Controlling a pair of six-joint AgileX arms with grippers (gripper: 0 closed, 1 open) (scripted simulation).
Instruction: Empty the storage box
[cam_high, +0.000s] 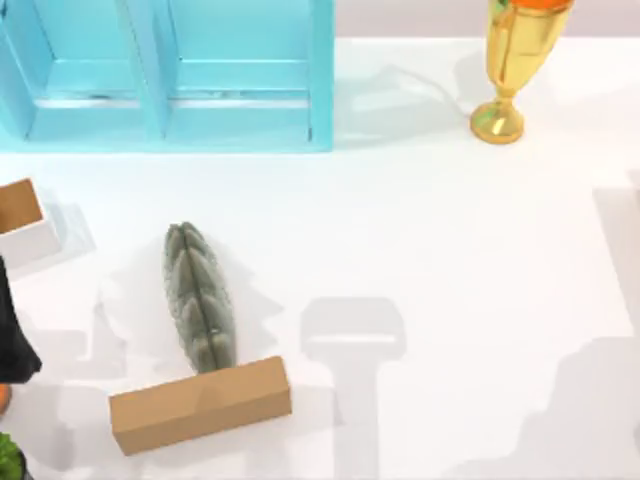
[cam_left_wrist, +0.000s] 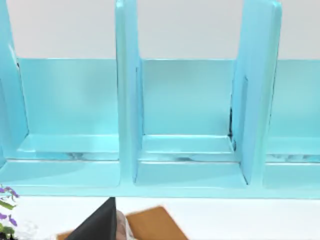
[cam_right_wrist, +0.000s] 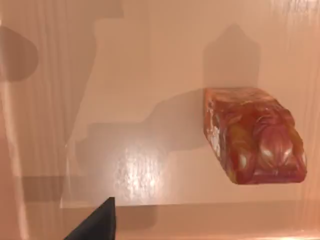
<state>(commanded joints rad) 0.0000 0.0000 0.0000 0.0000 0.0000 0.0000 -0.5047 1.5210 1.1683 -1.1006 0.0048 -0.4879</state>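
One storage box, seen in the right wrist view, is showing its glossy tan floor (cam_right_wrist: 150, 60) with a single reddish block-shaped item (cam_right_wrist: 255, 137) lying inside it; where the box is sitting on the counter cannot be told; a dark part of the right tool (cam_right_wrist: 97, 222) is jutting in at the edge, and whether it is open or closed cannot be told. From above, the white counter (cam_high: 450, 250) is carrying one blue shelf rack (cam_high: 170, 75) at the far left, one gold trophy (cam_high: 510, 65) at the far right, one grey-green ridged object (cam_high: 200, 295) touching one brown cardboard block (cam_high: 200, 403), and one small white box with a brown top (cam_high: 22, 220) at the left edge; the left arm (cam_high: 12, 340) is sitting dark at the left edge. The left wrist view is facing the rack (cam_left_wrist: 185, 125); the left tool (cam_left_wrist: 100, 225) is showing one dark part, its opening impossible to tell.
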